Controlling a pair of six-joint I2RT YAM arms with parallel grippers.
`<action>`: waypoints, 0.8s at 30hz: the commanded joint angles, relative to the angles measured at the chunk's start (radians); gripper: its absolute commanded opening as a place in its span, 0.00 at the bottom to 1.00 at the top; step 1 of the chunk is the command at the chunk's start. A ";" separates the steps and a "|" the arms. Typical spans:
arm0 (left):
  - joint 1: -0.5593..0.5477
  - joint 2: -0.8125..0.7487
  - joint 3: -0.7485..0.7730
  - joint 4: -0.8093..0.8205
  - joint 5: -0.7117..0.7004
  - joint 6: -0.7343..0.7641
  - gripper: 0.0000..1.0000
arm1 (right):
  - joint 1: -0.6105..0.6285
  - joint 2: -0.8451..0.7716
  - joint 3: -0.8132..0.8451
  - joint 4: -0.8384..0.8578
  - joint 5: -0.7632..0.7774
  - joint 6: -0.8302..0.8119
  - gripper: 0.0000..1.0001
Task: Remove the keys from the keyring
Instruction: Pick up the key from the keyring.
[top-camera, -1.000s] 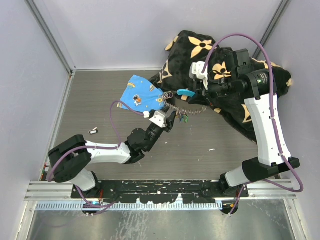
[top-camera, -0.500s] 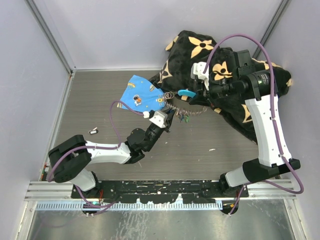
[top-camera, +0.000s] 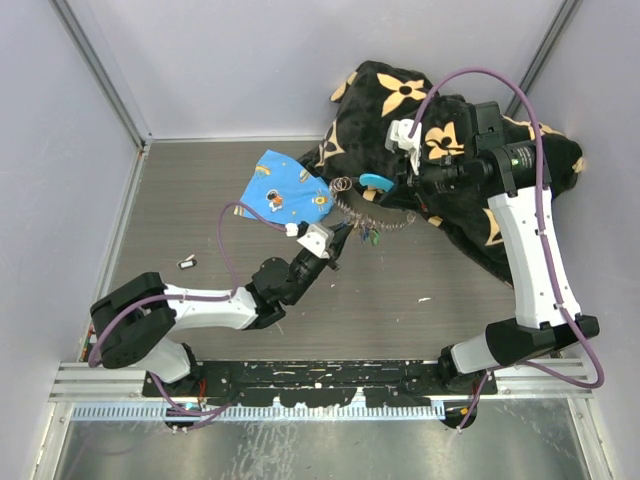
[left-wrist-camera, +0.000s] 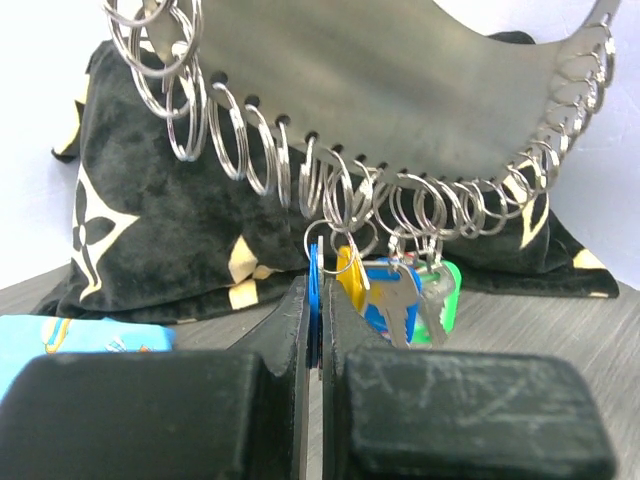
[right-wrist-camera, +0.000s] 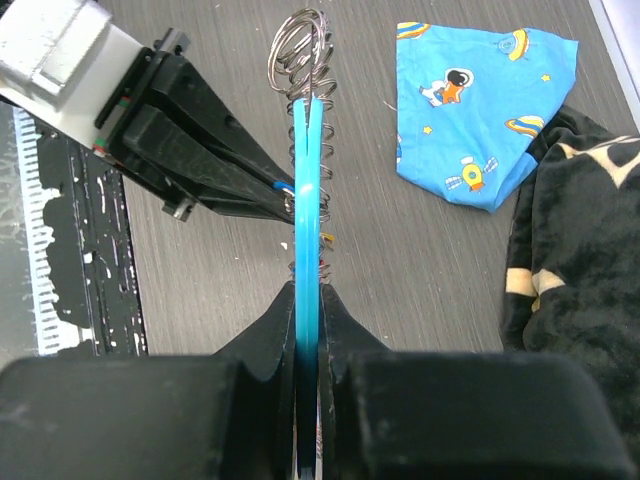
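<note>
"Steel rings hang in a row along the edge of the keyring, and the keys dangle in a bunch from the middle ones. Is any key off?"

"None that shows. Blue, yellow, green and bare-metal ones all hang together above the table, between the two arms."

"Who holds the ring?"

"The right hand is clenched on its light-blue piece, which sits edge-on between the fingers. It holds the loop up off the table, near the dark flowered cloth."

"And the left hand?"

"Clamped from below on a thin blue key at the left of the bunch. Its jaws are nearly touching, with only that blue sliver between them."

"So how far along is it?"

"At the very start, by the look of it. One key is gripped and the ring is braced, but nothing is separated. That key has yet to be worked round and off its ring, and then each of the others."
</note>
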 joint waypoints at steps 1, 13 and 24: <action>-0.004 -0.076 -0.022 -0.006 0.039 -0.037 0.00 | -0.025 -0.039 -0.016 0.110 -0.058 0.068 0.02; -0.003 -0.150 -0.033 -0.158 0.108 -0.084 0.00 | -0.050 -0.048 -0.087 0.148 -0.120 0.101 0.03; 0.007 -0.188 -0.037 -0.252 0.126 -0.115 0.00 | -0.059 -0.053 -0.154 0.195 -0.129 0.133 0.03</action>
